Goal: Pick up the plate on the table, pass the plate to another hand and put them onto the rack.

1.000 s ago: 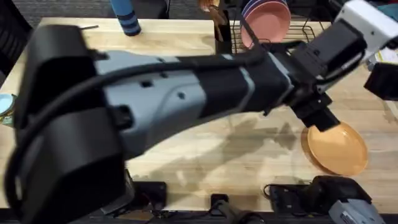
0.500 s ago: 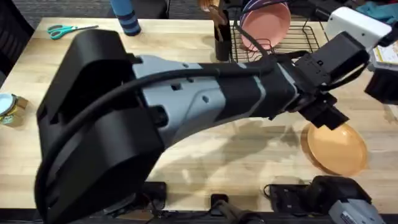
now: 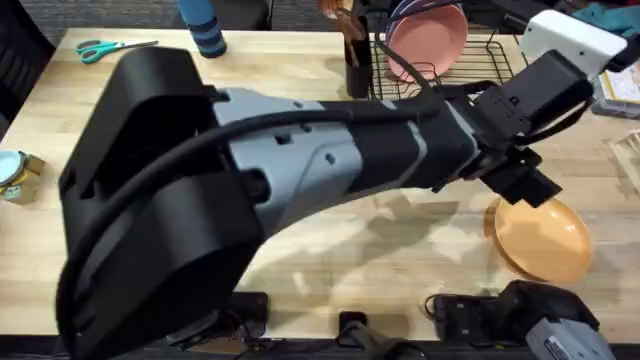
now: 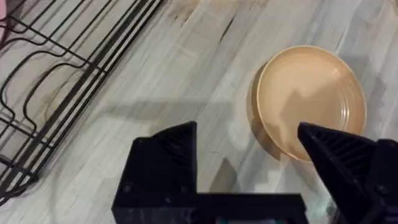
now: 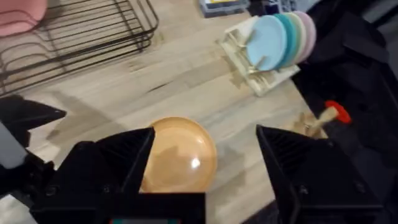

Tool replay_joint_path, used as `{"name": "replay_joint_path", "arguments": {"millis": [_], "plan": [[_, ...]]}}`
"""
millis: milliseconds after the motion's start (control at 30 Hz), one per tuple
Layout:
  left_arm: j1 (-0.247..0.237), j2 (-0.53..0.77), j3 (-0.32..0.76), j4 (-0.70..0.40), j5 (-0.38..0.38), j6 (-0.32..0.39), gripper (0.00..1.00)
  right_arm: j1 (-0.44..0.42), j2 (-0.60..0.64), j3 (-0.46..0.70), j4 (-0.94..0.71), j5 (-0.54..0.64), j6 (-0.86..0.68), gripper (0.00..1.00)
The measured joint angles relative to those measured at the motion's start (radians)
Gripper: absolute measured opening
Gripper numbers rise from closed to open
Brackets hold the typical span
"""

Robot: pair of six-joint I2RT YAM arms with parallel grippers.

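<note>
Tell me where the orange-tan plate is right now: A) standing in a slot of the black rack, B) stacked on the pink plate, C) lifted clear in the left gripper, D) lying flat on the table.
D: the plate lies flat on the table, below the open left gripper, apart from the rack.

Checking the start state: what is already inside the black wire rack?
A pink plate stands in the rack, with a purple-blue plate's rim behind it. The left arm covers the rack's near edge, so anything there is hidden.
</note>
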Motion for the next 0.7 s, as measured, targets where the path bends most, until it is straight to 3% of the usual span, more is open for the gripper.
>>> {"name": "replay_joint_path", "arguments": {"millis": [267, 533, 700], "plan": [[0.000, 0.053, 0.001, 0.073, 0.002, -0.005, 0.993, -0.046, 0.000, 0.104, -0.149, 0.013, 0.000, 0.993], [-0.003, 0.125, 0.002, 0.088, 0.023, -0.038, 0.993, -0.046, 0.000, 0.195, -0.155, 0.013, 0.032, 0.993], [-0.030, 0.133, 0.002, 0.102, 0.028, -0.045, 0.993, -0.046, 0.000, 0.220, -0.155, 0.013, 0.042, 0.993]]}}
